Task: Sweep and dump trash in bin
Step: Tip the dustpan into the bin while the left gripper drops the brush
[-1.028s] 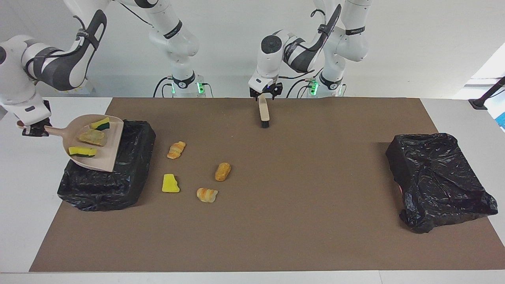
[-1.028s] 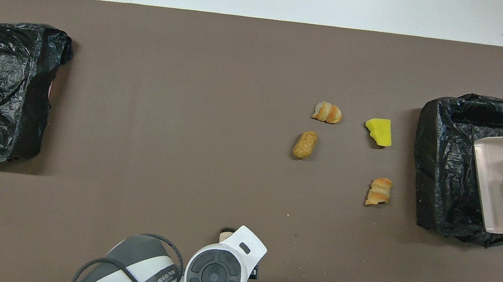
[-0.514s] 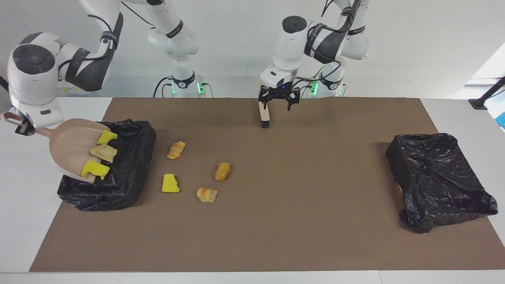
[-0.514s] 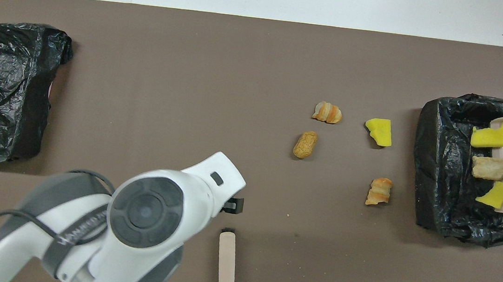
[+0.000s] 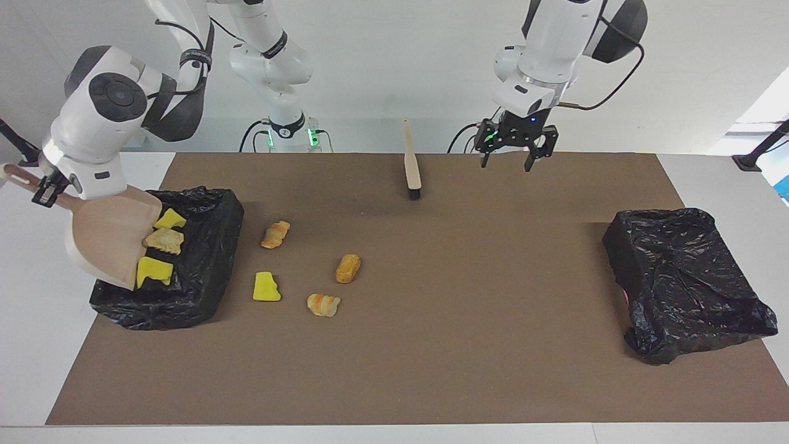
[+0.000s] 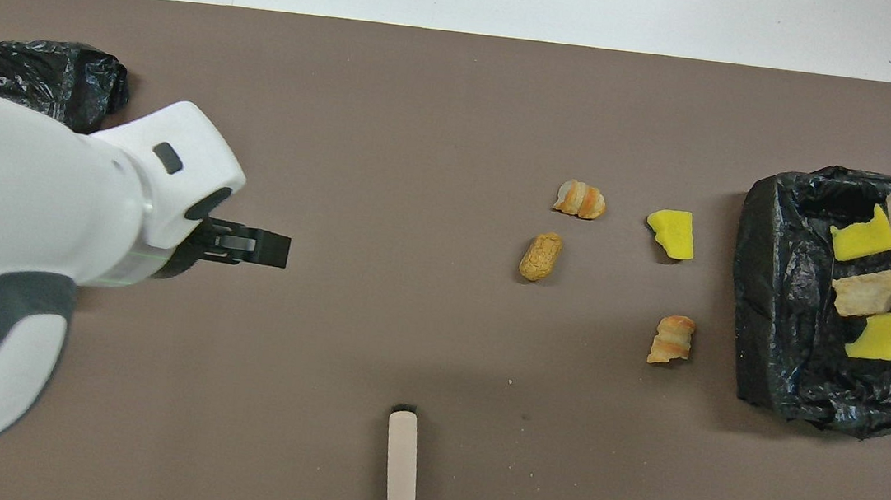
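trash sliding off tilted dustpan, bin-ward

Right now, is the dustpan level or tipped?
Tipped. The dustpan slopes down from the right gripper over the bin, three scraps at its lip.

Four scraps lie on the mat beside the bin.

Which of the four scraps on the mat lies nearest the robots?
The striped pastry piece beside the lined bin; the yellow sponge chunk and other two lie farther out.
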`<state>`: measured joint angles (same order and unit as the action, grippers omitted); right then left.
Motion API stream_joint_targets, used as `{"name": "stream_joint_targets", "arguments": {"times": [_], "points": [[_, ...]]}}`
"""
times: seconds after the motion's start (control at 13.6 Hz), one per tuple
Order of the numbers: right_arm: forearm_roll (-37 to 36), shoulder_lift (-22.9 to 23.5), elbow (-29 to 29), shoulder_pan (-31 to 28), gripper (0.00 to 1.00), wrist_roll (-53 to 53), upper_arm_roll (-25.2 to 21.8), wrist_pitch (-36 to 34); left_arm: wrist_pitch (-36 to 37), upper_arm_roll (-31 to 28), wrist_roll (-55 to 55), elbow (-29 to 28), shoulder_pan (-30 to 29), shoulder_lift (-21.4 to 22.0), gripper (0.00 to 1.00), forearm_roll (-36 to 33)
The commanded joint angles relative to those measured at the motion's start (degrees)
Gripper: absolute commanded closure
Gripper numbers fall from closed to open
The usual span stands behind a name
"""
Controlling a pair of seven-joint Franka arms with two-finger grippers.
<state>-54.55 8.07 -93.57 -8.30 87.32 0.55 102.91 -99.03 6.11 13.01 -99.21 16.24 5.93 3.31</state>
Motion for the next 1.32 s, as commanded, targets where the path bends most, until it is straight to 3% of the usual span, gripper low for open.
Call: {"name": "stream_joint_targets", "arguments": {"times": [0.0,0.37,0.88,1.03,1.25], "points": [[-2.9,-2.5,-1.0,1.7,1.0,4.8,0.1,-1.1,7.9,0.7,-7.5,7.2,-5.6,-0.8,0.0,-0.3],[1.0,-4.2,-0.4,2.0,1.0,7.1,0.8,-1.0,9.3,0.6,-8.2,8.4,-10.1,-0.7,0.0,-0.2],[27.5,-6.5,-2.4,1.3,1.0,4.4,0.5,-1.9,10.6,0.5,-11.0,8.4,-12.3,-0.7,0.0,-0.6],[31.4,-6.9,-4.9,1.8,1.0,-2.3,0.7,-2.3,12.4,0.9,-11.3,9.7,-16.0,-1.1,0.0,-0.5],[39.6,-8.7,-7.8,2.7,1.0,-17.8,1.1,-2.2,18.2,-0.3,-12.9,15.1,-15.8,-3.6,0.0,-0.8]]}}
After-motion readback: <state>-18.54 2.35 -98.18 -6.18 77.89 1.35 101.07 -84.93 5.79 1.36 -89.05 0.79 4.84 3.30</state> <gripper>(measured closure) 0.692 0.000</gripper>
